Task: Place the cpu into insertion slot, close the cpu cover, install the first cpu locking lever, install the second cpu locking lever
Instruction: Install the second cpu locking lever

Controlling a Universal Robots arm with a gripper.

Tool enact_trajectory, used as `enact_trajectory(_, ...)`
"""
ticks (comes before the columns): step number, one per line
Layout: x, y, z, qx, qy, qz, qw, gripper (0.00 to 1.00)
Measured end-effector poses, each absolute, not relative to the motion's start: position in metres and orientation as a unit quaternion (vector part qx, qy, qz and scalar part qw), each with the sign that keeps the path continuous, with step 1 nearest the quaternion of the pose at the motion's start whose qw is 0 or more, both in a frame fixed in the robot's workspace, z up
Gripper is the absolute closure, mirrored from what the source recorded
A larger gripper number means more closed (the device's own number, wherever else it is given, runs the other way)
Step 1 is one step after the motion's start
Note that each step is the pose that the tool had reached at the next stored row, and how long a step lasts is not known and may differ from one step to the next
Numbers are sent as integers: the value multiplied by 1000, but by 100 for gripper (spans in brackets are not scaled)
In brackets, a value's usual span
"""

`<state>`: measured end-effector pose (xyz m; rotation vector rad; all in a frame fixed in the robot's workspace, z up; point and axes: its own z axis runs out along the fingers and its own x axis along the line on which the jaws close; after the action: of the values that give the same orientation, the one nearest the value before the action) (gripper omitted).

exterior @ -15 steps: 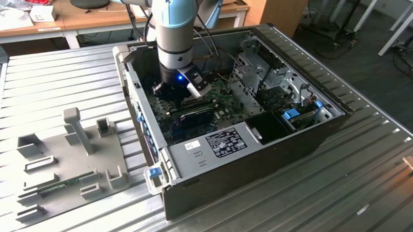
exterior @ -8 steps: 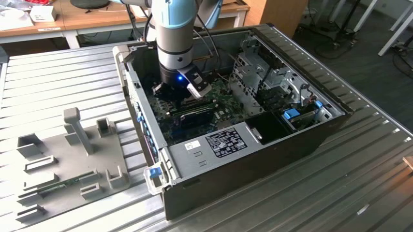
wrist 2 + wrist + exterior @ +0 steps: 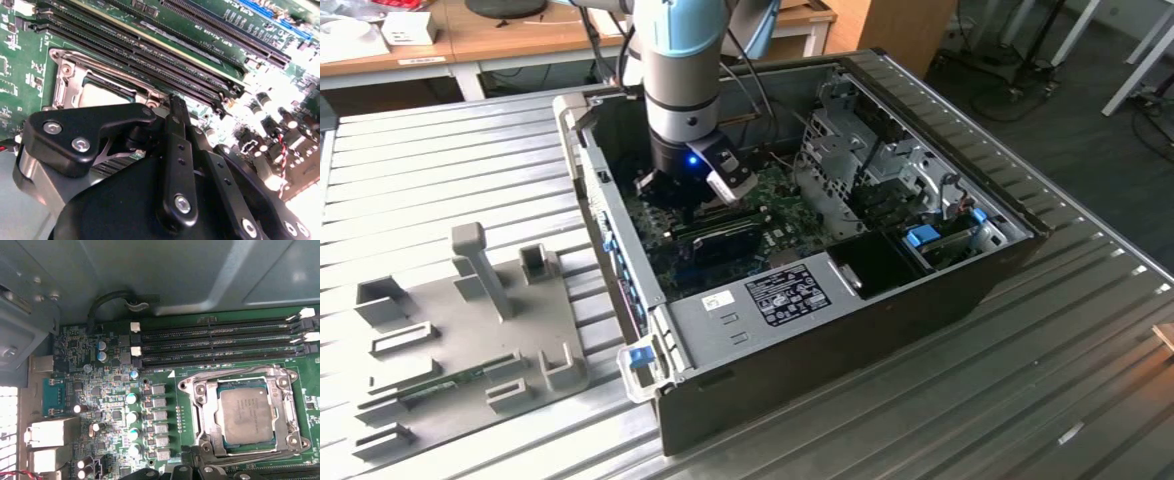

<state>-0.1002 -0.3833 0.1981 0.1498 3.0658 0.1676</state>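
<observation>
The cpu [image 3: 247, 414] lies flat in the insertion slot [image 3: 293, 442] on the green circuit board, its pale face showing through the window of the cpu cover [image 3: 205, 410]. The cover lies down over the chip. A thin metal lever [image 3: 240, 371] runs along the socket edge beside the memory slots. In the second wrist view my gripper [image 3: 170, 103] is shut with nothing held, its tips at the socket corner next to the cpu [image 3: 102, 95] and cover [image 3: 62, 85]. From the exterior view the gripper [image 3: 678, 192] is low inside the open computer case, over the board.
Long black memory slots [image 3: 215, 345] run beside the socket, with capacitors and chokes [image 3: 157, 415] on its other side. The case walls [image 3: 854, 330] and a drive cage [image 3: 854, 150] hem in the arm. A grey fixture plate [image 3: 467, 330] lies on the table at the exterior view's left.
</observation>
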Motion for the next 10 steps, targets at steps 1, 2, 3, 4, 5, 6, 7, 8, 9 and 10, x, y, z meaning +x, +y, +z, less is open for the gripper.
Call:
enact_trajectory(1,-100,-383,200,49,997,54,34,90)
enact_trajectory(2,-100,-383,202,49,997,54,34,90)
enact_trajectory(3,-100,-383,204,49,997,54,34,90)
enact_trajectory(4,-100,-383,206,49,997,54,34,90)
enact_trajectory(5,-100,-383,208,49,997,54,34,90)
enact_trajectory(6,-100,-383,210,49,997,54,34,90)
enact_trajectory(7,-100,-383,213,49,997,54,34,90)
enact_trajectory(8,-100,-383,214,49,997,54,34,90)
enact_trajectory(9,-100,-383,214,49,997,54,34,90)
enact_trajectory(10,-100,-383,214,49,997,54,34,90)
